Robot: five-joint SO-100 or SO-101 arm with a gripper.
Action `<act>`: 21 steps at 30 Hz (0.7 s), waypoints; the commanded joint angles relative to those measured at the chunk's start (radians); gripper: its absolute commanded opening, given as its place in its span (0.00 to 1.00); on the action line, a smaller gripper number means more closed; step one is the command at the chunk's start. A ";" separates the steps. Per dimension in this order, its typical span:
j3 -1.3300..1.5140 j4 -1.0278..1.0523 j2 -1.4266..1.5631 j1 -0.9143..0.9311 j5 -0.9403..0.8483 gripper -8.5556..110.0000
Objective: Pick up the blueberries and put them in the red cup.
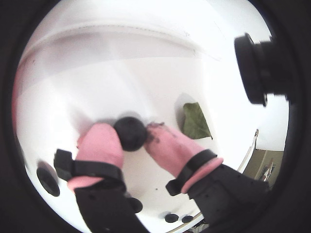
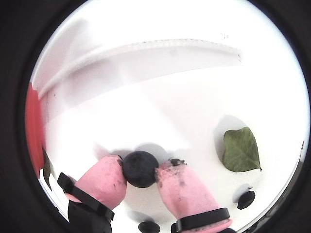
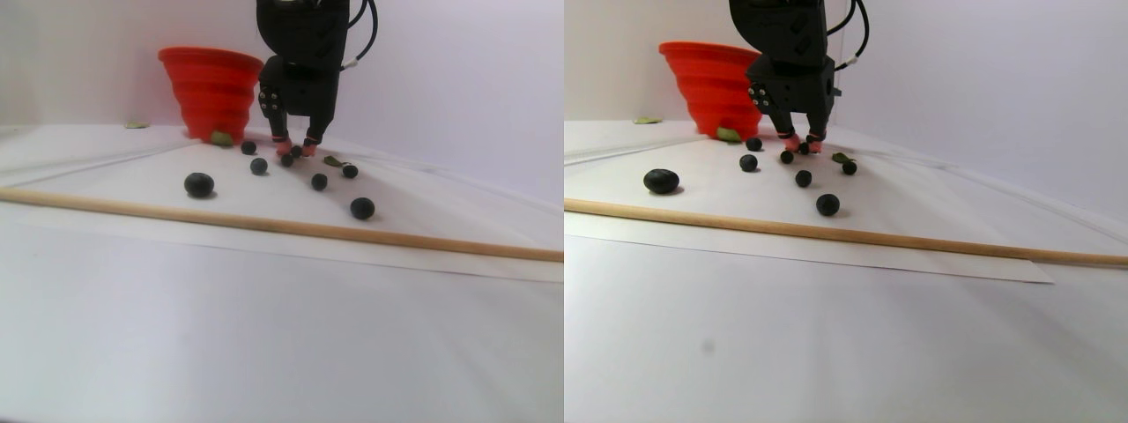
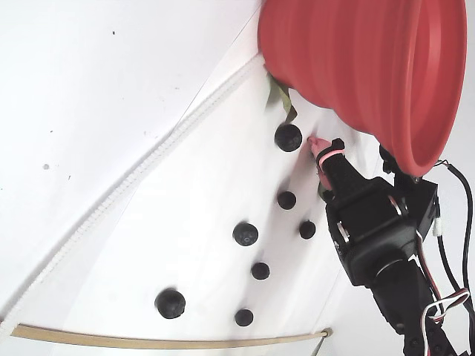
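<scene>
Here the black gripper with pink fingertips [image 2: 141, 170] pinches one small round dark blueberry [image 2: 140, 168] at the white sheet, ready for lifting toward the large ridged red plastic cup [image 3: 211, 92] on the far left in the stereo pair view.

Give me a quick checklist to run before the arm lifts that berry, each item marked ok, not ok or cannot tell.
1. Berry sits between the pink fingertips: ok.
2. Both tips touch it: ok in both wrist views.
3. Gripper firm enough to lift: cannot tell.
4. Leaf outside the grip: ok.
5. Red cup upright, mouth open: ok.
6. Other berries outside the fingers: ok.
</scene>
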 commanded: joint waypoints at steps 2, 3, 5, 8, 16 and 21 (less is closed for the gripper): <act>0.000 0.000 0.106 0.025 -0.012 0.16; 0.002 0.003 0.110 0.026 -0.015 0.16; 0.003 0.008 0.115 0.031 -0.020 0.16; 0.005 0.017 0.127 0.038 -0.026 0.16; 0.025 0.040 0.181 0.049 -0.044 0.16; 0.040 0.058 0.219 0.054 -0.055 0.16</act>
